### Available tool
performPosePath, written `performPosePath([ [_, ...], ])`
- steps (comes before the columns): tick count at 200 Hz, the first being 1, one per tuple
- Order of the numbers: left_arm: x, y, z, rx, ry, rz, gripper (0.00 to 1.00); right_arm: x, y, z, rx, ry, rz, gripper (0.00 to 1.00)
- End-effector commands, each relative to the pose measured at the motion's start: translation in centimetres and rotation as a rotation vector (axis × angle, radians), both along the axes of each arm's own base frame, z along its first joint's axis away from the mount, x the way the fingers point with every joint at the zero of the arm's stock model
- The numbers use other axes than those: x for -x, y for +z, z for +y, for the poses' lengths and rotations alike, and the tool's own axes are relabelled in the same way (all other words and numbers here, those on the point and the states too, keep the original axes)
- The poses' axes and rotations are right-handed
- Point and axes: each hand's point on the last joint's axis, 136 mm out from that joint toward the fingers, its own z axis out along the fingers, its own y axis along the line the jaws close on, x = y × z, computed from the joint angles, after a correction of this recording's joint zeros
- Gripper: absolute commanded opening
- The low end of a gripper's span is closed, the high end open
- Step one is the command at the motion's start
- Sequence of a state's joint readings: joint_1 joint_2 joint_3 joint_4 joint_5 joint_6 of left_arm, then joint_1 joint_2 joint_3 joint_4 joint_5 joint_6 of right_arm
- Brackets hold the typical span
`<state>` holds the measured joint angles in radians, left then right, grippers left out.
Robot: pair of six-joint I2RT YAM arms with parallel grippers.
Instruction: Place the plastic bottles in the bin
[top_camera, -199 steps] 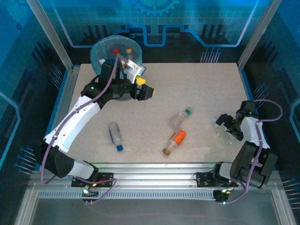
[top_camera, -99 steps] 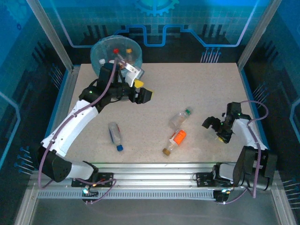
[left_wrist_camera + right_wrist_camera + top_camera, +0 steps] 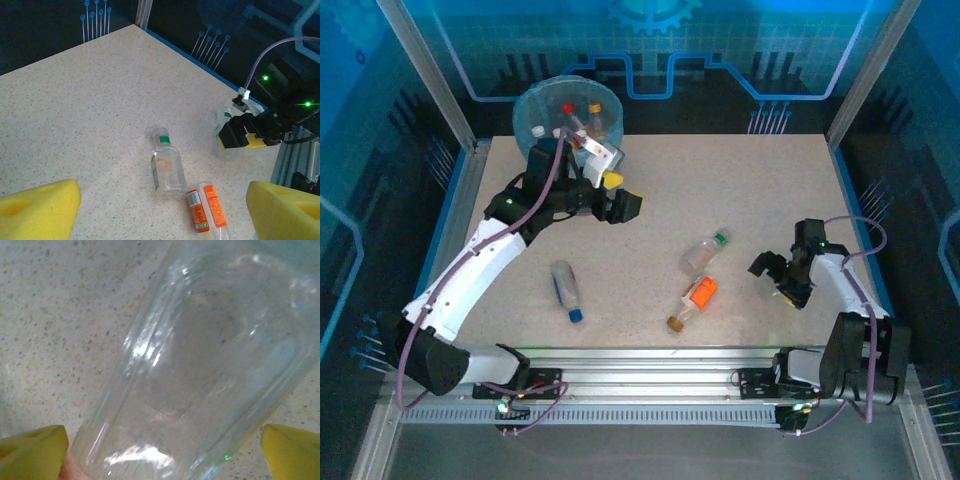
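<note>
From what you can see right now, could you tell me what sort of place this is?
Probably a robot test cell, not a home: a speckled table fenced by metal posts and blue printed panels, with bottles scattered for sorting into a bin.

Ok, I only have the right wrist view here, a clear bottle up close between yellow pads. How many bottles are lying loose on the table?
Observer: Four on the table: a blue-capped bottle, a green-capped bottle, an orange-labelled bottle and the clear one under the right gripper.
Operator: Where is the bin?
Observer: The bin stands at the far left corner, with a red-capped bottle showing inside.
Operator: And the left arm?
Observer: The left gripper hangs beside the bin on its near right, its fingers open with nothing between them.
</note>
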<state>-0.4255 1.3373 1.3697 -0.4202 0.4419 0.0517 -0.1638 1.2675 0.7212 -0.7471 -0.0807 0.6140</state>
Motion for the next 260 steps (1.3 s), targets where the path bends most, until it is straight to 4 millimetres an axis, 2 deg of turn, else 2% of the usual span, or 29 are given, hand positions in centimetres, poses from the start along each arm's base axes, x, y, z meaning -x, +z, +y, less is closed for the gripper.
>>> performPosePath([
  [1,0.4,0.6,0.2,0.015,0.003,-0.021,0.87,-1.4,0.0,-0.9,0.037,-0.066,0.001,1.0],
  [37,0.2,0.3,0.1,0.015,0.006,-0.014,0.87,-2.1,-0.5,-1.5,0.052,-0.088,0.02,0.99],
  [67,0.1,0.3,0.0,0.016,0.006,-0.008,0.87,-1.7,-1.0,-1.7,0.054,-0.085,0.024,0.83],
  [115,-0.9,0.1,-0.4,0.027,0.021,0.031,0.87,-0.7,-1.1,-1.4,0.047,-0.033,-0.005,0.66],
  [136,-1.6,0.4,-0.7,0.048,0.039,0.07,0.87,-0.2,-0.5,-1.1,0.045,0.005,-0.022,0.58],
  [160,-2.6,0.5,-1.2,0.089,0.07,0.129,0.86,-0.3,1.1,-0.4,0.028,0.055,-0.083,0.52],
  [178,-3.1,0.7,-1.7,0.124,0.078,0.183,0.85,-1.2,3.4,1.1,0.0,0.121,-0.193,0.47],
  [203,-3.3,2.0,-2.6,0.172,0.05,0.218,0.85,-2.8,8.4,4.2,-0.02,0.263,-0.404,0.46],
  [228,-2.8,3.4,-3.9,0.225,-0.024,0.254,0.84,-4.1,15.1,9.5,-0.086,0.475,-0.681,0.44],
  [245,-1.9,4.2,-5.1,0.253,-0.098,0.283,0.84,-4.0,19.7,13.4,-0.127,0.628,-0.859,0.44],
  [253,-1.4,4.5,-5.7,0.26,-0.133,0.291,0.83,-3.7,20.9,15.0,-0.14,0.697,-0.914,0.45],
  [257,-1.0,4.6,-6.1,0.262,-0.153,0.294,0.83,-3.6,22.9,15.8,-0.141,0.733,-0.971,0.45],
  [260,-0.8,4.8,-6.3,0.263,-0.165,0.296,0.83,-3.4,23.5,16.4,-0.144,0.759,-0.994,0.45],
])
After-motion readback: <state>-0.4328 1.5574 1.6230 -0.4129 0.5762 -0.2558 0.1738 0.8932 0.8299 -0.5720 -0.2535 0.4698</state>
